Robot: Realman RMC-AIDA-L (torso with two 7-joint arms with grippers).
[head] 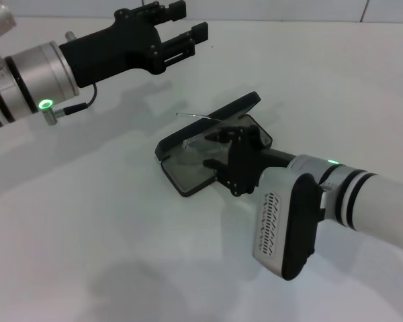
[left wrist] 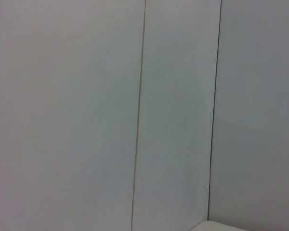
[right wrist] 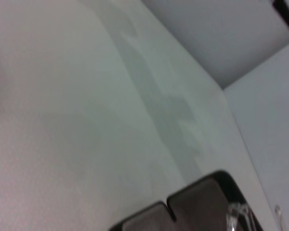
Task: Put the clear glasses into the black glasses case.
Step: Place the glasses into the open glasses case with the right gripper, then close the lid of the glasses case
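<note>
The black glasses case (head: 188, 180) lies open at the table's middle, its lid (head: 211, 121) raised behind the grey-lined base. My right gripper (head: 213, 150) reaches in from the lower right, low over the base and opening around the clear glasses (head: 191, 145), which sit between its fingers. One thin clear arm of the glasses (head: 190, 115) sticks out above the lid. The right wrist view shows a corner of the case (right wrist: 197, 202) with a bit of the glasses (right wrist: 238, 214). My left gripper (head: 196, 18) hangs open at the far left, well away from the case.
The white table (head: 87, 221) runs all around the case. A pale panelled wall (left wrist: 86, 115) stands behind it, and the table's far edge (head: 309, 21) is near the left gripper.
</note>
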